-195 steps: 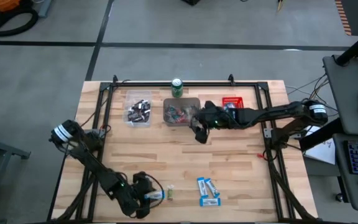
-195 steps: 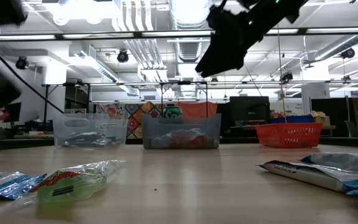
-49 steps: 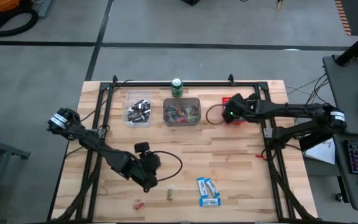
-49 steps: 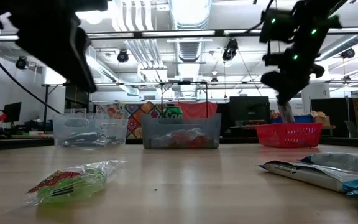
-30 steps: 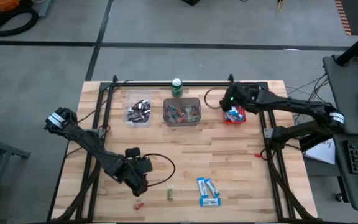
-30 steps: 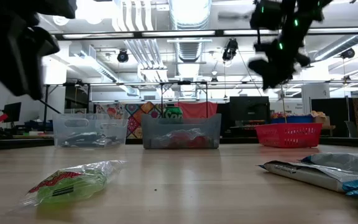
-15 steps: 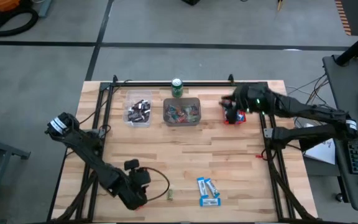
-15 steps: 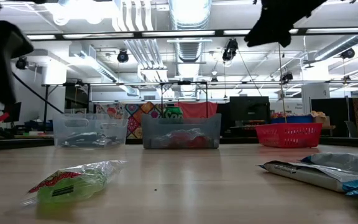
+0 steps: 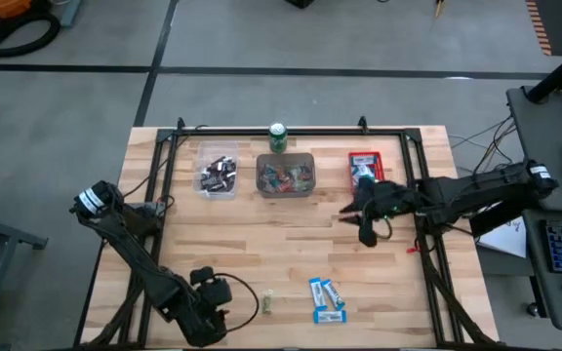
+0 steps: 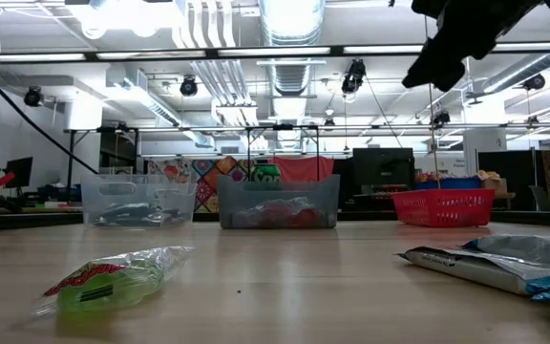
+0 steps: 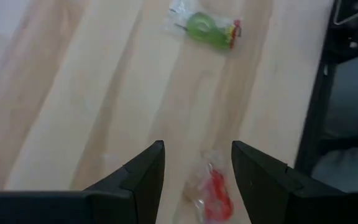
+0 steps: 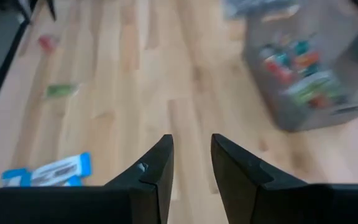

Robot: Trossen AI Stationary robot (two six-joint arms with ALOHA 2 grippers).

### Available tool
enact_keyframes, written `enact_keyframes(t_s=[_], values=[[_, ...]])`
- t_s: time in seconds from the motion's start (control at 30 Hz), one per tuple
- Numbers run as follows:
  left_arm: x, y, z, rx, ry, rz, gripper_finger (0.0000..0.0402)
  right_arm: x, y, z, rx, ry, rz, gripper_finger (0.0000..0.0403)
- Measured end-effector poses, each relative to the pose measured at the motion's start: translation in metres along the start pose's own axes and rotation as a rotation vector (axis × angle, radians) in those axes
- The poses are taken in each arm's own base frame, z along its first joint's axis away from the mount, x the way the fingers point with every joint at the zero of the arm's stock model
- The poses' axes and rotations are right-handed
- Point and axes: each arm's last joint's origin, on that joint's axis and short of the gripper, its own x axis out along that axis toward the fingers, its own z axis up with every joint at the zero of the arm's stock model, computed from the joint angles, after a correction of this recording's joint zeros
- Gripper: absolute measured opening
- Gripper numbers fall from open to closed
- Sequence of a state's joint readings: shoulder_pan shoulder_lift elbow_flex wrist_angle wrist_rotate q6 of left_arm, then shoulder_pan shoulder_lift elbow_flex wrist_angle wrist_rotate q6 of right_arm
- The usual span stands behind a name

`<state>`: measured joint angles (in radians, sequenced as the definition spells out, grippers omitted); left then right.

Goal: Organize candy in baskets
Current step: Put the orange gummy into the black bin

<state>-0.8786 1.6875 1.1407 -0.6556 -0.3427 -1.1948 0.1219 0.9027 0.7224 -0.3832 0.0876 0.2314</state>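
The high view takes in the whole tabletop (image 9: pixel 261 234): along the far side stand the clear basket (image 9: pixel 218 174) of dark mini bars, the grey basket (image 9: pixel 286 175) of small red, green and teal pieces, and the red basket (image 9: pixel 364 168) with blue-and-white bars in it, with a green can (image 9: pixel 278 136) behind the grey one. Near the front edge lie three blue-and-white bars (image 9: pixel 326 299) and a green candy (image 9: pixel 268 304).

Both wrist views show a red wrapped candy (image 11: pixel 213 193) lying just ahead of the left gripper (image 11: pixel 197 163), between its fingers, which stand well apart and hold nothing; the green candy lies farther out. The low view shows the green candy large in the foreground and the three baskets in a row behind, with the right arm dark at the top.

The left arm reaches down to the front left corner, its gripper (image 9: pixel 208 297) low over the wood. The right arm stretches in from the right edge, and the right gripper (image 9: pixel 367 216) hangs in the air in front of the red basket. Its fingers (image 12: pixel 157 165) show a narrow gap with nothing between them.

A second ago the right gripper was over the red basket; it has pulled back toward the middle of the tabletop. The left gripper has risen a little.
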Motion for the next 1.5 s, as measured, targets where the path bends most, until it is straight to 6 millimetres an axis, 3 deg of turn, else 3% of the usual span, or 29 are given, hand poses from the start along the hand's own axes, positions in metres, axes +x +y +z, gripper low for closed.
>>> enact_keyframes(t_s=[0.33, 0.63, 1.33, 1.5], values=[[0.007, -0.012, -0.015, -0.089, 0.046, -0.042, 0.0169, 0.025, 0.024, -0.015, 0.014, 0.141, 0.068, 0.0108], [0.021, -0.02, -0.034, -0.119, 0.086, -0.048, 0.0169, 0.04, 0.033, -0.024, 0.007, 0.232, 0.11, 0.0112], [0.045, -0.031, -0.056, -0.148, 0.111, -0.059, 0.0169, 0.041, 0.033, -0.025, 0.006, 0.234, 0.109, 0.011], [0.048, -0.03, -0.057, -0.123, 0.105, -0.039, 0.0147, 0.041, 0.033, -0.025, 0.006, 0.234, 0.109, 0.0102]])
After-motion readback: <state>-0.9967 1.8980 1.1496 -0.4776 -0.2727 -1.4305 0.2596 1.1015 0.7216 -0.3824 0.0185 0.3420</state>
